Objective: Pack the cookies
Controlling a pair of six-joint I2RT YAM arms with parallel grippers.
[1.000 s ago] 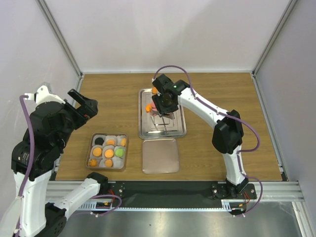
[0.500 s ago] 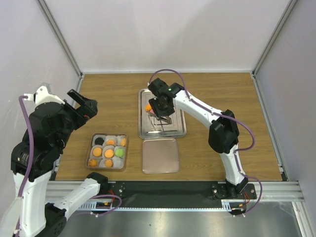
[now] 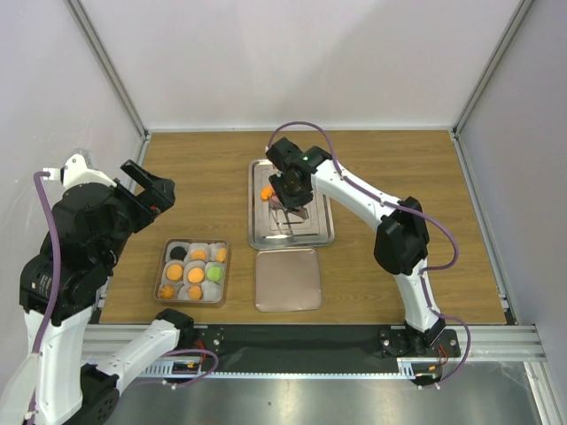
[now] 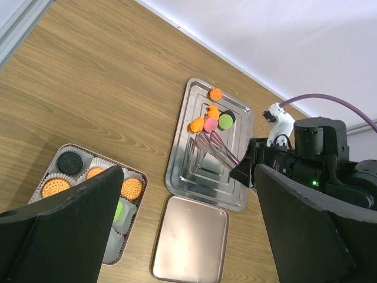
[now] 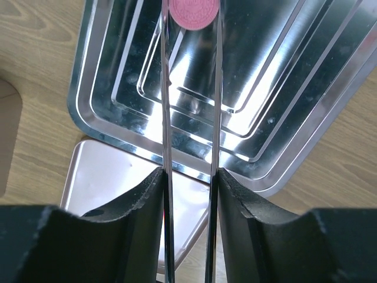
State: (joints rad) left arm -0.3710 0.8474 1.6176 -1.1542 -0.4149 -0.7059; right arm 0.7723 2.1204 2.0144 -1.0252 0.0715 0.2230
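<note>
Several loose cookies [image 4: 213, 112], orange, pink, green and black, lie at the far end of the steel tray [image 3: 314, 232]. My right gripper [image 5: 189, 177] is shut on metal tongs [image 5: 165, 106] and hangs over the tray [image 5: 283, 118]; it also shows in the top view [image 3: 291, 197]. A pink cookie [image 5: 192, 12] sits between the tong tips; I cannot tell whether it is lifted. The small box [image 3: 221, 244] at the near left holds orange, green and black cookies [image 3: 196, 273] in white cups. My left gripper [image 3: 151, 188] is open, empty and raised high at the left.
A flat metal lid [image 3: 288, 280] lies on the wooden table just in front of the tray, right of the box; it also shows in the left wrist view [image 4: 191, 244]. White walls enclose the table at the back and on both sides.
My right gripper has barely moved with the tongs. The left arm has not moved.
</note>
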